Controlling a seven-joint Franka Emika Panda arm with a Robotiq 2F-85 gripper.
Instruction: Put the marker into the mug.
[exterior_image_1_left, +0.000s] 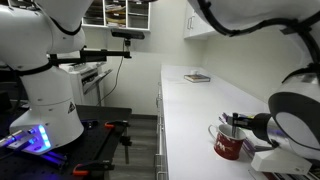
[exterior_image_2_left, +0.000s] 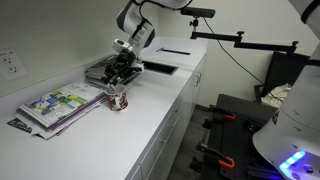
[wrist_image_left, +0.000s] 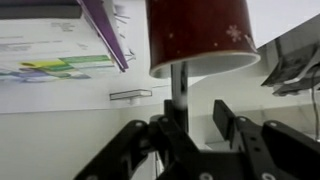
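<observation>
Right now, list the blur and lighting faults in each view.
In an exterior view the arm near the lens is blurred and the mug small but clear; in an exterior view a blue light flares bottom right; in the wrist view the gripper is dark, the mug soft-edged.

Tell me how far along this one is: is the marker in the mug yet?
Not yet. Done: the marker is off the counter and lined up with the dark red mug. In hand: the gripper appears half open around the marker, its far end at the mug's mouth in the wrist view; in both exterior views the gripper hangs directly over the mug. Left: lower it in, open fully and withdraw.
</observation>
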